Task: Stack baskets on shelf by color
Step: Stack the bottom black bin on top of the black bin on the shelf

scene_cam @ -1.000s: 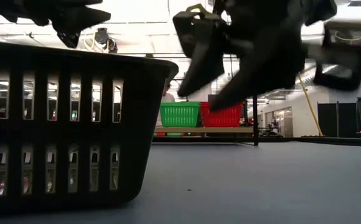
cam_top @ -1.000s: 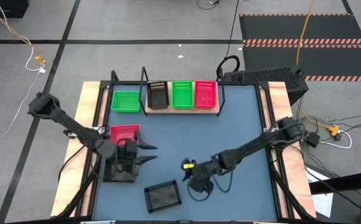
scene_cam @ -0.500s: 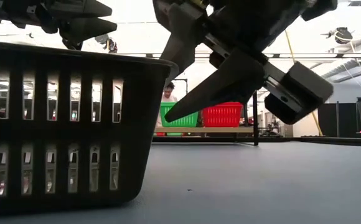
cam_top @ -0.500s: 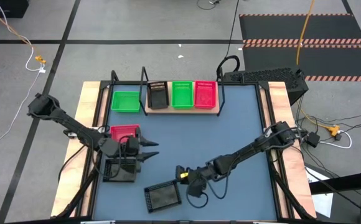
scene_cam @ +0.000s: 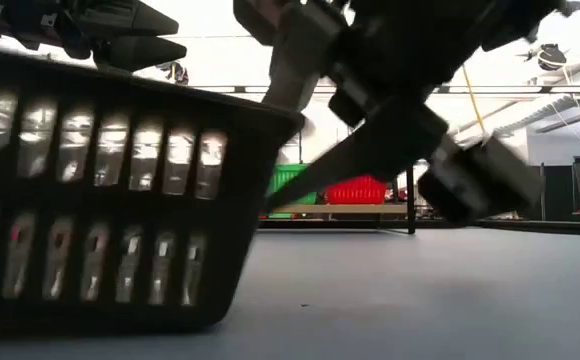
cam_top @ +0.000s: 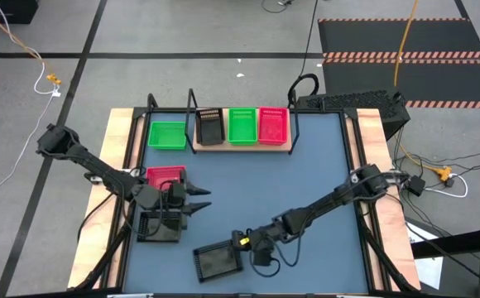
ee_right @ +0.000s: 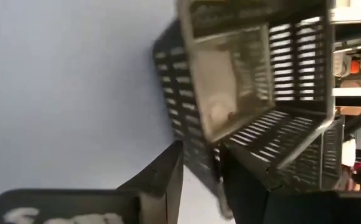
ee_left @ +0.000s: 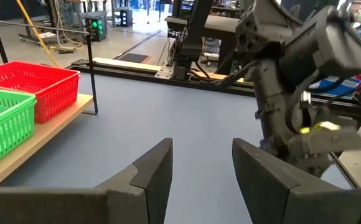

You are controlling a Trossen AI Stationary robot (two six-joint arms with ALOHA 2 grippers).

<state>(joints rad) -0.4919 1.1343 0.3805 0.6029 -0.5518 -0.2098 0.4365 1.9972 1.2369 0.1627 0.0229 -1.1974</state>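
Near the table's near edge lies a black basket (cam_top: 215, 261); my right gripper (cam_top: 242, 242) is at its right end, closing on its wall. My left gripper (cam_top: 197, 199) hangs open over the table's left part, touching nothing. Beside it a second black basket (cam_top: 157, 225) and a pink-red basket (cam_top: 165, 176) rest on the table. The shelf (cam_top: 240, 147) at the far side carries a black (cam_top: 209, 126), a green (cam_top: 242, 126) and a pink-red basket (cam_top: 273, 126). Another green basket (cam_top: 167, 135) sits on the table left of it. My right gripper (ee_right: 200, 152) has the black basket's end wall (ee_right: 196, 138) between its two fingers, one finger (ee_right: 162, 177) outside and one inside. It comes from the table's right, slanting down. The basket (scene_cam: 100, 190) is tilted.
My right arm (ee_left: 292, 106) reaches across the table's near middle. The blue-grey tabletop (cam_top: 306, 174) between the shelf and the arms is bare. Black wire uprights (cam_top: 192, 108) stand at the shelf's ends. Wooden strips edge the table's left and right sides.
My right gripper has moved toward the table's left and near edge, down to the near black basket's right end, and is closing on its wall. That basket has tipped.
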